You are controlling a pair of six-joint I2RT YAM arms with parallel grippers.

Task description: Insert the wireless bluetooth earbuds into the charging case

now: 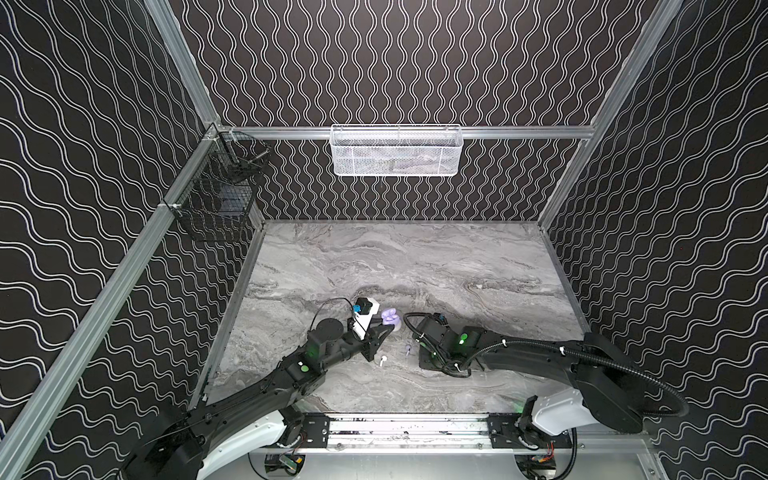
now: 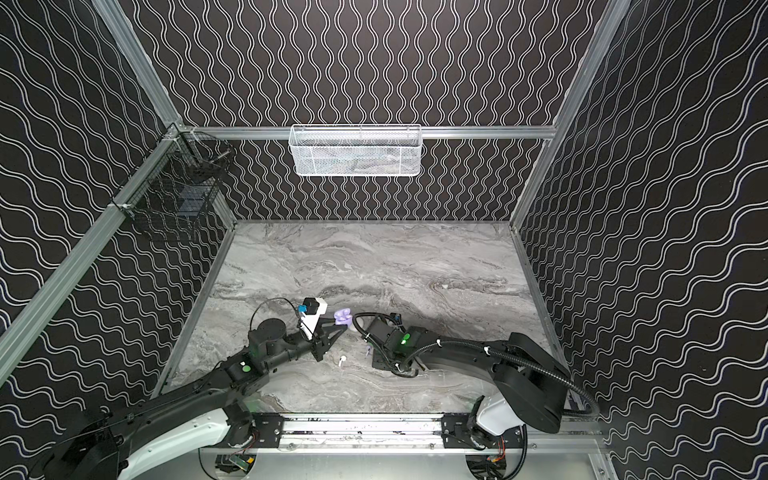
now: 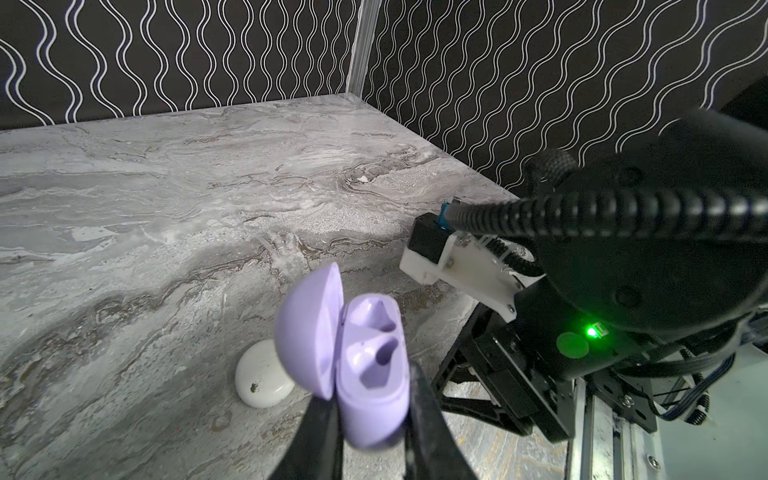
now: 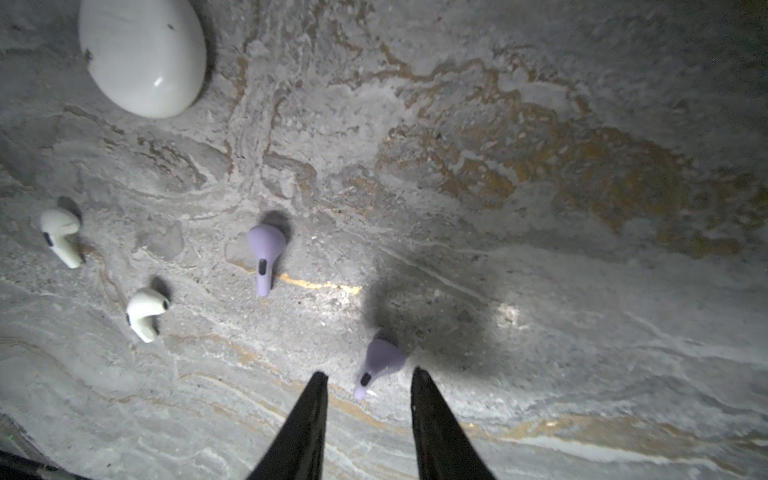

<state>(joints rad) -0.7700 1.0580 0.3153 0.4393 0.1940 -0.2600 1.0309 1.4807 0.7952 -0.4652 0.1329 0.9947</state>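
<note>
My left gripper (image 3: 372, 388) is shut on the lilac charging case (image 3: 365, 411) and holds it above the table with its lid open and both sockets showing empty; the case (image 1: 390, 318) shows in both top views. A closed white case (image 4: 141, 54) lies on the marble. Two white earbuds (image 4: 60, 237) (image 4: 143, 313) and a lilac earbud (image 4: 264, 257) lie loose. My right gripper (image 4: 369, 372) points down, open, with a second lilac earbud (image 4: 380, 363) lying between its fingertips, its stem in the gap and untouched.
The white case (image 3: 262, 380) sits just under the held lilac case. A white mesh basket (image 1: 395, 151) hangs on the back rail and a black wire basket (image 1: 220, 187) on the left wall. The arms' base rail (image 1: 407, 428) runs along the front edge.
</note>
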